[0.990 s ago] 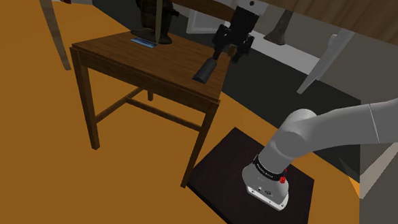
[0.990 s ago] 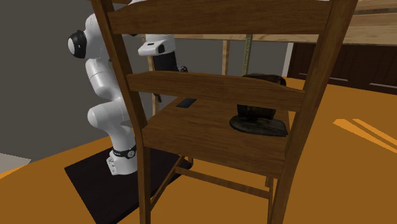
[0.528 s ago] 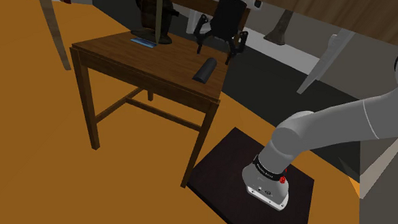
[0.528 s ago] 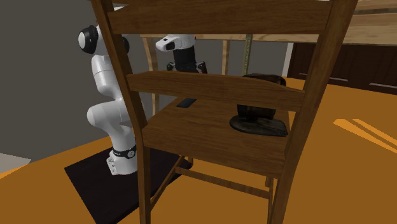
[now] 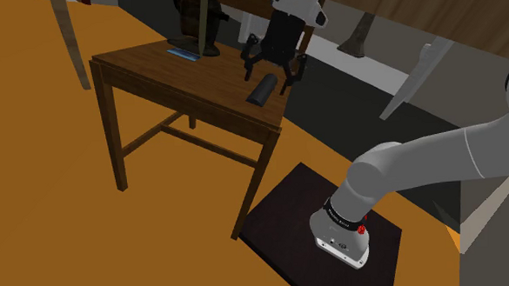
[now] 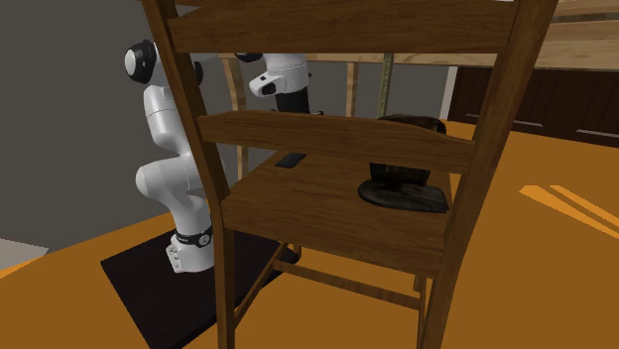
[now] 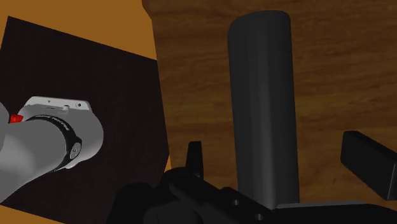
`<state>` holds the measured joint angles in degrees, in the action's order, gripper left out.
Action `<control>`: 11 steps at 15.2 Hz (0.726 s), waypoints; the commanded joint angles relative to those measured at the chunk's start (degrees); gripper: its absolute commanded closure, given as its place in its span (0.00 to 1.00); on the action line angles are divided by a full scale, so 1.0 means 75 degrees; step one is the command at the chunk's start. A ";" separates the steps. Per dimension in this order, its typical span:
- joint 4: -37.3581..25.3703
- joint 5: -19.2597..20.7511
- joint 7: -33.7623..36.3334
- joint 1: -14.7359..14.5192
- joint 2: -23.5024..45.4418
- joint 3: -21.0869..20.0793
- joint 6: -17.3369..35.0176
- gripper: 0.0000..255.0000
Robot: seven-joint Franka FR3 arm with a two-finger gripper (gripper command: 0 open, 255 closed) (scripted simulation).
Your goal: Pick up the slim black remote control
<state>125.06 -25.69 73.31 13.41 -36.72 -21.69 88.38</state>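
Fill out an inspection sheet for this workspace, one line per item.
Surface: brown wooden chair seat, grain visible.
Job's things: slim black remote lying flat near the seat's right end in the shoulder view.
Clutter: small flat blue item and a dark upright object along the seat's far side in the shoulder view.
End effector: open, just above the remote; its fingers stand on either side of the remote without touching it.
Cables: nothing seen.
Surroundings: orange floor; the chair's wooden back in the second exterior view's foreground; dark stand under the arm's base.
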 commanded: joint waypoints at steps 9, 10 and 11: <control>0.0034 0.0001 -0.0014 0.0005 0.0010 -0.0006 0.0042 1.00; 0.0044 -0.0005 -0.0008 0.0000 -0.0004 -0.0008 0.0040 1.00; 0.0096 -0.0017 -0.0013 -0.0005 -0.0014 -0.0023 0.0085 1.00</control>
<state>125.21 -25.74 73.23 13.41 -37.02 -21.65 88.73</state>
